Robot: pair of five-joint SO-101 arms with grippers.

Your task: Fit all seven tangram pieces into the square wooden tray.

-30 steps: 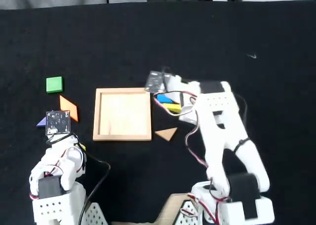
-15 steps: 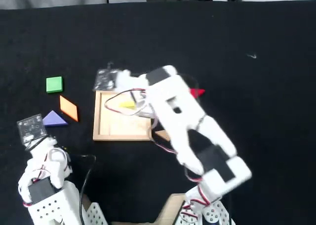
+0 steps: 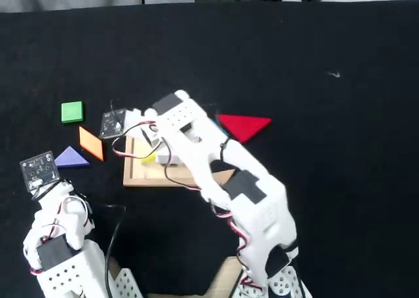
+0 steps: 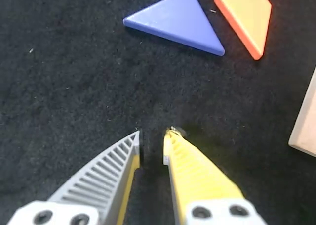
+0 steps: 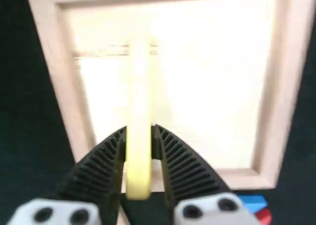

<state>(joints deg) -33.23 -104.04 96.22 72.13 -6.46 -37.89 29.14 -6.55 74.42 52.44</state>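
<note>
The square wooden tray [image 3: 129, 175] lies mid-table, with the right arm stretched across it. My right gripper [image 5: 139, 131] is shut on a yellow piece [image 5: 138, 111], held on edge above the tray floor [image 5: 207, 86] near its left side; from above the yellow piece [image 3: 148, 157] shows under the gripper [image 3: 144, 149]. A red triangle [image 3: 243, 126] lies right of the tray, and a tan triangle [image 3: 224, 175] peeks out by the arm. Left of the tray lie a green square [image 3: 72, 111], an orange parallelogram [image 3: 91, 143] and a purple triangle [image 3: 71, 157]. My left gripper [image 4: 153, 135] hovers over bare cloth, fingers almost together, holding nothing.
Black cloth covers the table. In the left wrist view the purple triangle [image 4: 175, 20], the orange parallelogram [image 4: 244, 15] and a tray corner [image 4: 306, 126] lie ahead. A blue piece [image 5: 253, 203] shows just outside the tray rim. The left arm's base [image 3: 62, 259] stands at the front left.
The right arm has swung left across the tray carrying the yellow piece, uncovering the red triangle. The left arm pulled back leftward earlier and now holds still.
</note>
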